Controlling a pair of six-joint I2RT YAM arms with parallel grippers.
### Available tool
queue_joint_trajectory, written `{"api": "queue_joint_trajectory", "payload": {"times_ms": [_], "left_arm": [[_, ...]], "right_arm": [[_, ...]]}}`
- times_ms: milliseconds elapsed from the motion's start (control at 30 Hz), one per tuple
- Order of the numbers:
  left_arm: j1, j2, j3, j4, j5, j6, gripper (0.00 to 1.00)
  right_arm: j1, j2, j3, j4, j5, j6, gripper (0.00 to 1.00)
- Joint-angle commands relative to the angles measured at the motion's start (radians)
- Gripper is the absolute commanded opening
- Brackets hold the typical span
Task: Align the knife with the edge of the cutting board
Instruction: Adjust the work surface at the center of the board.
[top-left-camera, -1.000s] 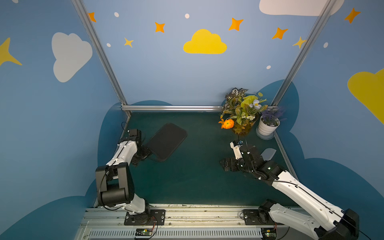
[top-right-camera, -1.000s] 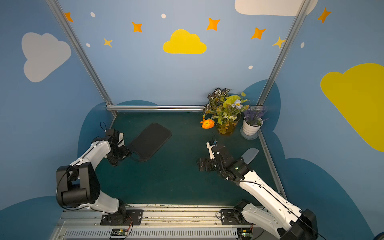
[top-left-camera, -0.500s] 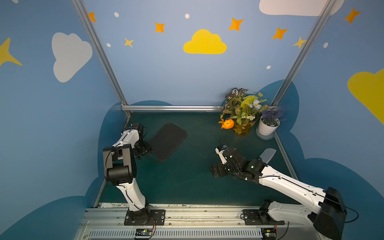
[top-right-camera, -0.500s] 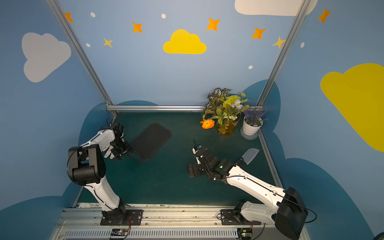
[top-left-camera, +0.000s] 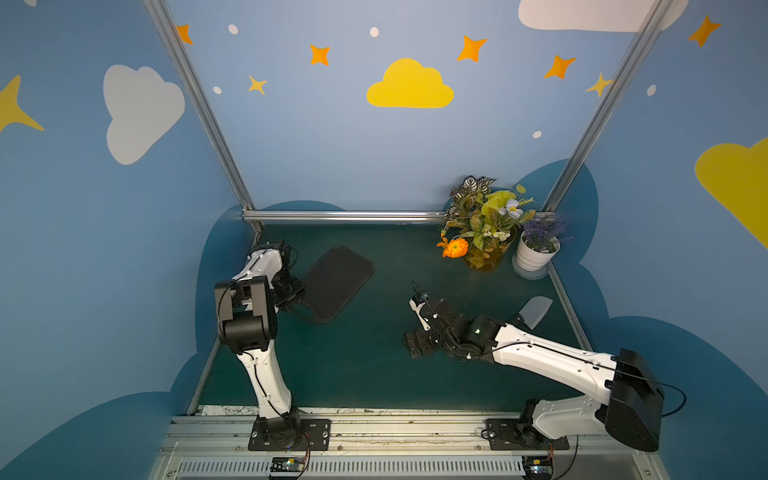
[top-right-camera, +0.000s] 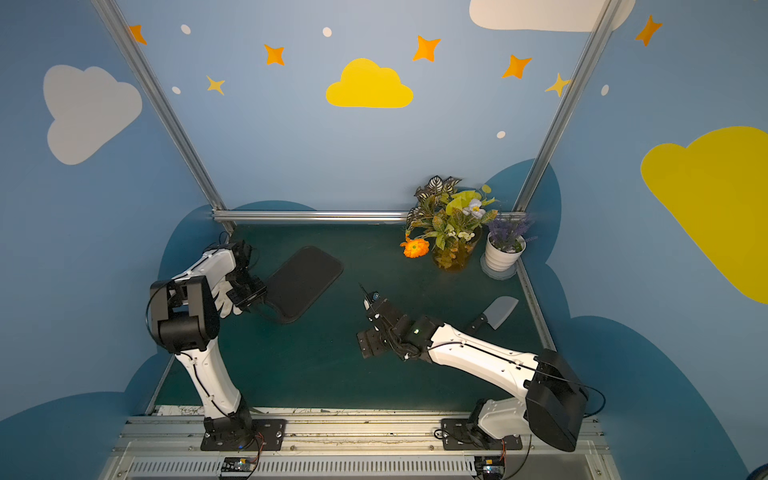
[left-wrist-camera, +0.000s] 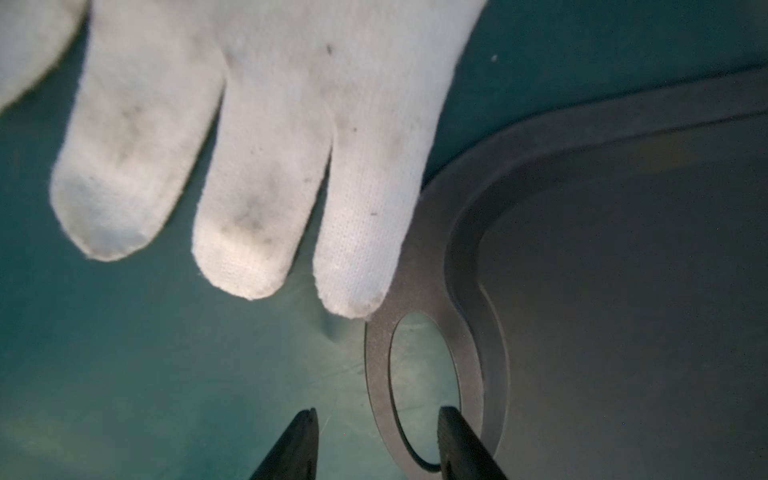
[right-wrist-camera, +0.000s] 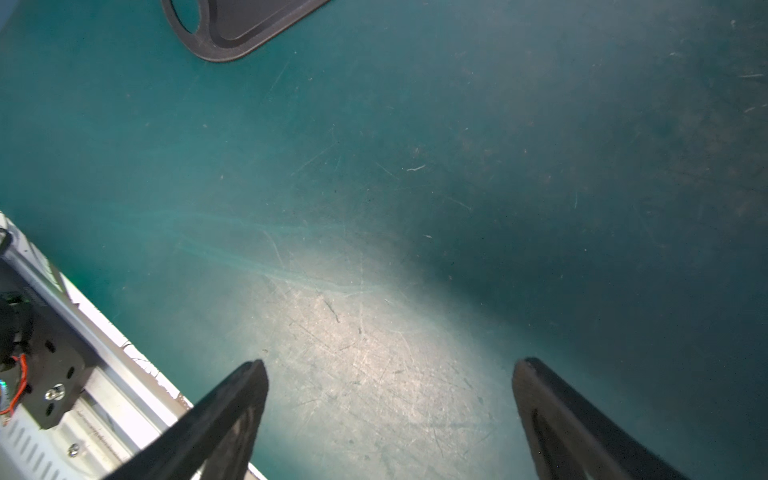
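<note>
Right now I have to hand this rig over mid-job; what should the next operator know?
Left gripper: open, jaws straddling the rim of the cutting board at its handle hole, not clamped.
Right gripper: open, empty, over bare mat.
Knife: flat on the mat near the white pot, far from the board.
Done: nothing aligned yet.
To do: fetch the knife, lay it along a board edge.

knife (top-left-camera: 536, 309) handle partly hidden, cutting board (right-wrist-camera: 232, 43) cropped

Left arm (top-left-camera: 268, 374) rises upright, elbow bent, wrist tipped down; left gripper (left-wrist-camera: 380, 436) has its 2 jaws partly apart. Right arm (top-left-camera: 552, 361) reaches low and forward; right gripper (right-wrist-camera: 390, 365) gapes wide.
</note>
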Motion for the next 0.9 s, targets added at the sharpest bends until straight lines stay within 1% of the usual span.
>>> {"api": "queue_joint_trajectory", "payload": {"times_ms": [0, 100, 333, 467, 567, 867], "left_arm": [[-0.003, 0.028, 0.026, -0.045, -0.018, -0.014, 0.49], [-0.008, 0.051, 0.033, -0.044, 0.0, -0.027, 0.47], [-0.023, 0.091, 0.048, -0.046, -0.016, -0.027, 0.39], [-0.028, 0.103, 0.04, -0.044, -0.036, -0.019, 0.38], [-0.031, 0.116, 0.028, -0.033, -0.029, -0.004, 0.37], [-0.046, 0.128, -0.016, -0.008, -0.043, 0.021, 0.31]], "right_arm": [[0.009, -0.003, 0.023, 0.004, 0.033, -0.015, 0.98], [0.01, -0.012, 0.015, 0.01, 0.044, -0.018, 0.98], [0.01, -0.066, -0.008, 0.013, 0.056, -0.023, 0.98], [0.008, -0.109, -0.032, 0.021, 0.07, -0.023, 0.98], [0.007, -0.128, -0.042, 0.035, 0.061, -0.021, 0.98], [0.007, -0.132, -0.047, 0.037, 0.054, -0.019, 0.98]]}}
